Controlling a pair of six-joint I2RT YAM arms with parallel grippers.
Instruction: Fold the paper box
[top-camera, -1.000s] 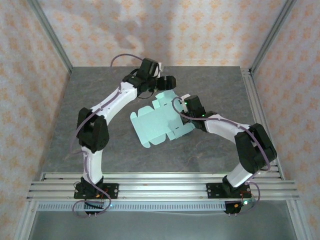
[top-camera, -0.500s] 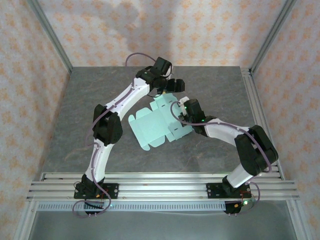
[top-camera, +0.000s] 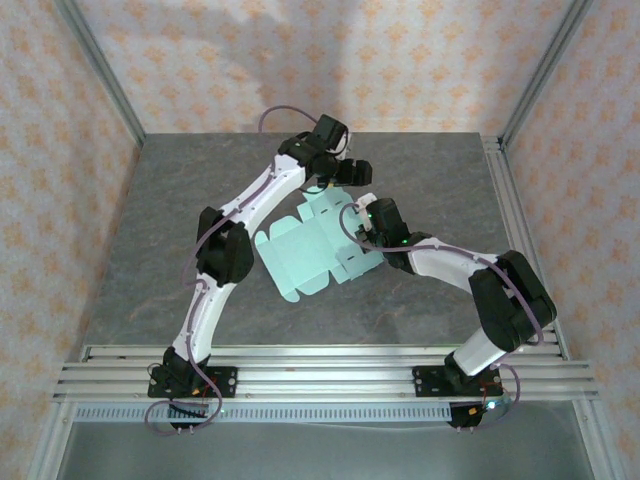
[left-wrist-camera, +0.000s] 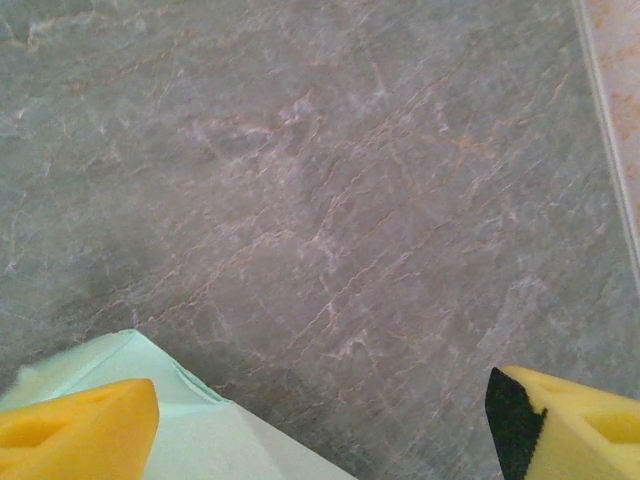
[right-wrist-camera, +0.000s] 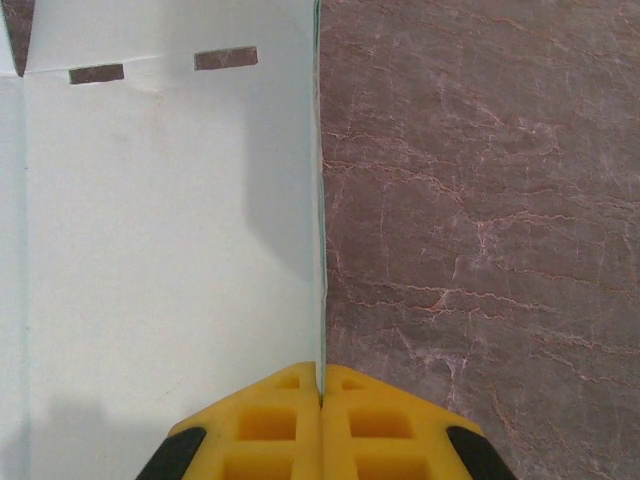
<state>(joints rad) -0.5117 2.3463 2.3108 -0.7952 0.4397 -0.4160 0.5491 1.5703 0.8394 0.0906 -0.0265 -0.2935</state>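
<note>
- Grey veined surface (top-camera: 180, 210) carried the paper box (top-camera: 300, 255) near its middle, between my two arms; it lay as an opened-out mint sheet, mostly flat, its tabs spread.
- My right pincer (right-wrist-camera: 320, 398) was fully closed on the thin edge of a panel on the sheet's right side; the card ran straight into the seam between the pads.
- My left pincer (top-camera: 348, 172) stood wide apart with nothing in it, over the sheet's far corner; one mint corner showed just under one of its fingers (left-wrist-camera: 80, 432).
- Nothing seemed to pin the sheet down; I judged that lifting the held panel could drag the whole sheet across the surface rather than bend it on its crease.
- So narrow a bite on thin card could slip out, or crumple the edge if I twisted.
- Coming down carelessly, the left pincer could catch that far corner and skew the sheet against my right-hand hold; a tear was possible.
</note>
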